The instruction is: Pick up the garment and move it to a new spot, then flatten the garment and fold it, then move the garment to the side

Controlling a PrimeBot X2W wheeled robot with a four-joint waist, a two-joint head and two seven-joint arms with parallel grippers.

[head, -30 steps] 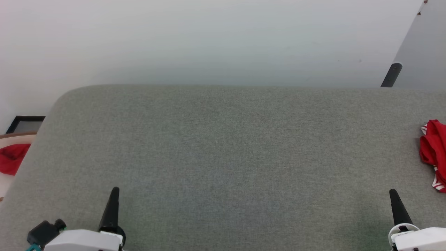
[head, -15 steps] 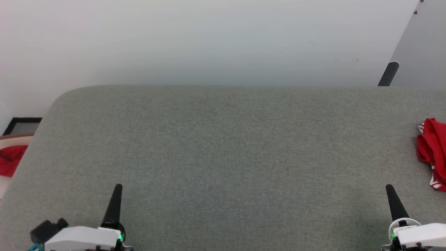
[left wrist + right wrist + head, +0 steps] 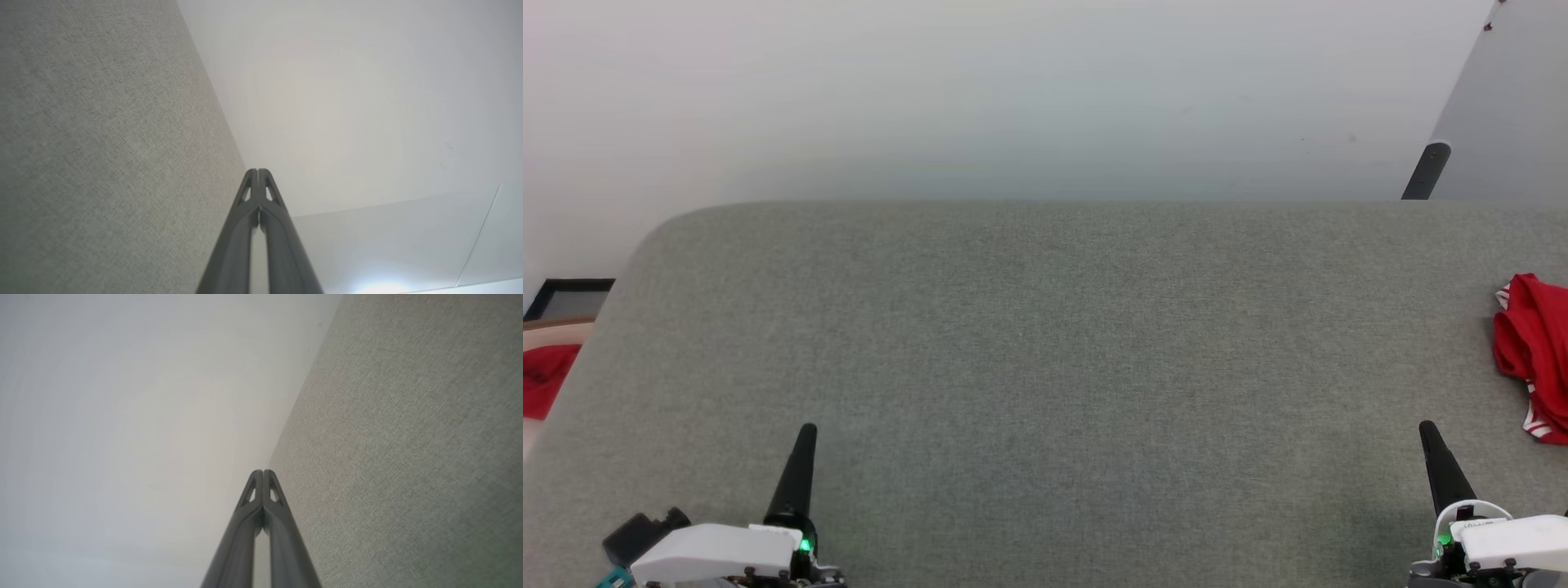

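- Grey woven fabric surface [image 3: 1045,367] is spanning the head view, with a pale wall [image 3: 1013,90] rising behind its far edge.
- Garment [image 3: 1534,347] is lying folded at the surface's far right edge, partly cut off by the frame. Its red body is showing, with red-and-white striped trim [image 3: 1535,425] at the near end.
- Left gripper [image 3: 805,433] is sitting at lower left, well apart from the garment. Its fingers [image 3: 231,253] are pressing together tip to tip, gripping nothing.
- Right gripper [image 3: 1426,429] is sitting at lower right, near the garment but not touching it. Its fingers [image 3: 286,547] are likewise meeting at the tips, holding nothing.
- Neither gripper is touching the fabric.
- Small red cloth [image 3: 543,377] is lying off the surface at the left edge, below a cream rim [image 3: 556,327].
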